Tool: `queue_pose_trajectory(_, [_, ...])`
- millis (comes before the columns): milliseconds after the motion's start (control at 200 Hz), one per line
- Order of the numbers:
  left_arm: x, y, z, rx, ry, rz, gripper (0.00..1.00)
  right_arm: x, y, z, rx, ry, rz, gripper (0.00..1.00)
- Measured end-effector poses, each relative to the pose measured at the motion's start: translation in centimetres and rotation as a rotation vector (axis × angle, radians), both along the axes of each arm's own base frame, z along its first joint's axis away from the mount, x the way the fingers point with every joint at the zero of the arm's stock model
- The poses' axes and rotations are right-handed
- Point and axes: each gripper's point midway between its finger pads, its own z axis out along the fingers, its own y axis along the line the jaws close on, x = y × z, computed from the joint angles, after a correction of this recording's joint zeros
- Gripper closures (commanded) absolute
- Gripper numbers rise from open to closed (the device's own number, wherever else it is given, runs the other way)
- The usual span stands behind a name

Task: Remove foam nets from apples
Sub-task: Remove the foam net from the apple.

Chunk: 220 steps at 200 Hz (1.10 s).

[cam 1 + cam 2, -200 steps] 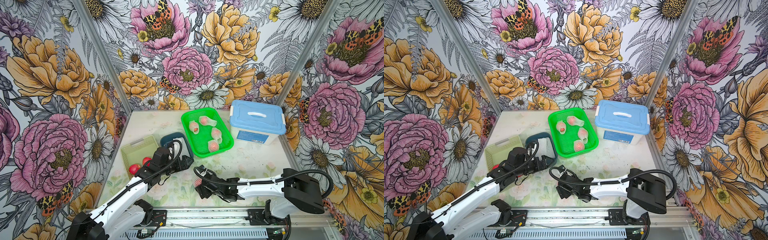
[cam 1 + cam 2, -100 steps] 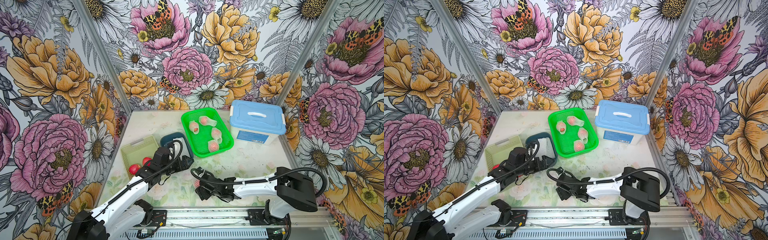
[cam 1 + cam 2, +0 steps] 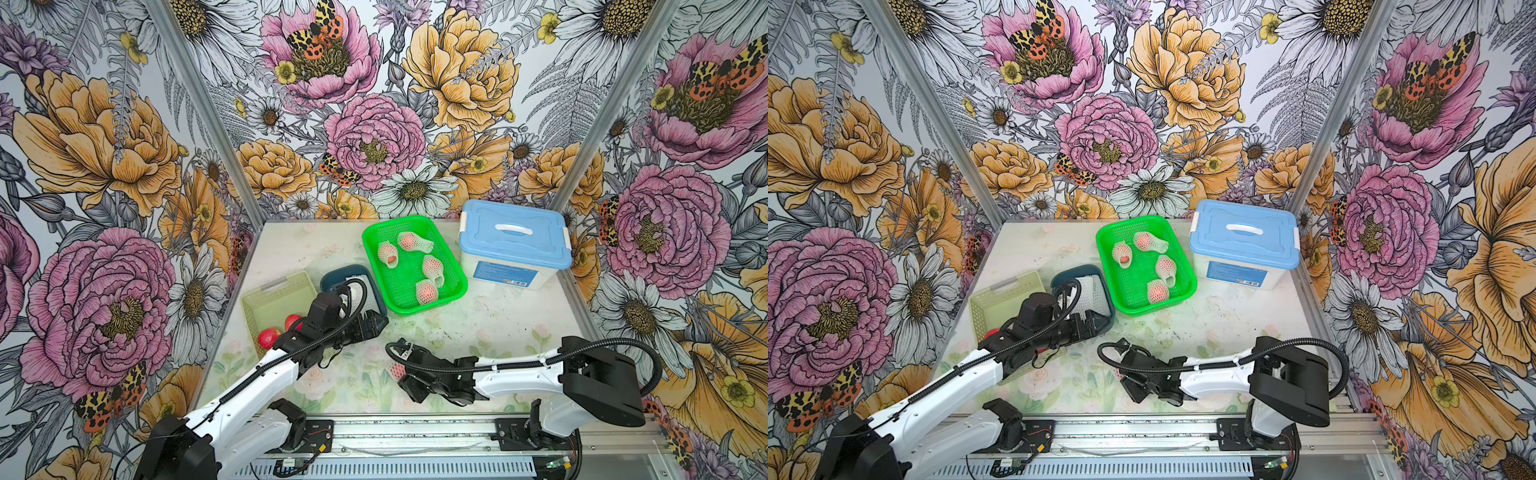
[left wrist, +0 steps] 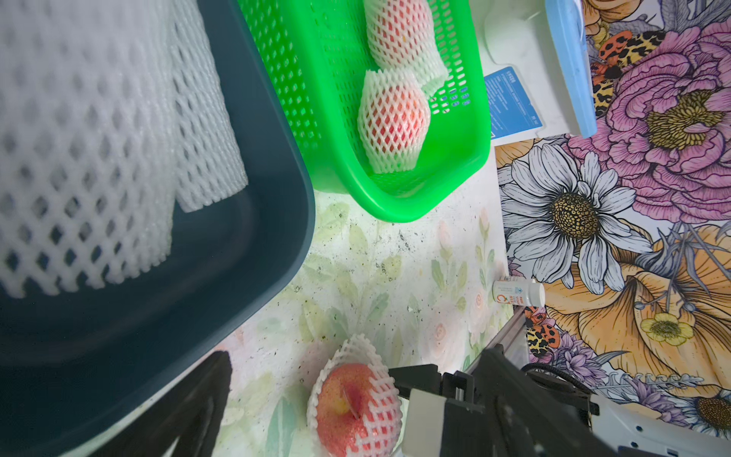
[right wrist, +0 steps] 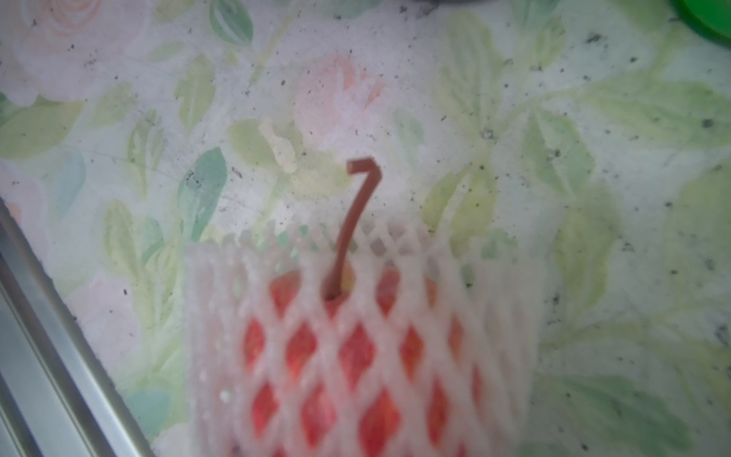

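Note:
One apple stands on the table near the front, stem up, in a white foam net whose rim is down around its shoulder. My right gripper is low around it; one black finger touches the net, the other is hidden. My left gripper is open and holds nothing, at the front corner of the dark blue bin. Several netted apples lie in the green basket. Two bare red apples sit in the pale green basket.
Empty foam nets fill the dark blue bin. A white box with a blue lid stands at the back right. A small white bottle lies by the right wall. The metal rail runs along the front edge.
The right gripper's jaws have narrowed around the netted apple. The left arm has stayed where it was.

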Motion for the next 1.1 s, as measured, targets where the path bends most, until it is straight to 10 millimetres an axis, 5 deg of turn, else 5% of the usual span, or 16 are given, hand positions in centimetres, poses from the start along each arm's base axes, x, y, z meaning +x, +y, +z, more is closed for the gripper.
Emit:
queue_pose_trajectory(430, [-0.2,-0.3,-0.7,0.007,0.025,-0.019,0.02,-1.3,-1.4,0.0,0.046,-0.012,0.073,0.61])
queue_pose_trajectory(580, [-0.8,-1.1,-0.9,-0.01,0.04,-0.066,0.17,-1.5,-1.9,0.1,0.076,-0.029,0.091,0.72])
queue_pose_trajectory(776, [-1.6,-2.8,-0.9,-0.041,0.062,-0.157,0.38,-0.9,-1.8,0.3,0.103,-0.053,0.088,0.72])
queue_pose_trajectory(1101, [-3.6,-5.5,-2.1,-0.034,0.12,-0.297,0.46,-0.6,-2.0,1.1,0.144,-0.079,0.084,0.72])
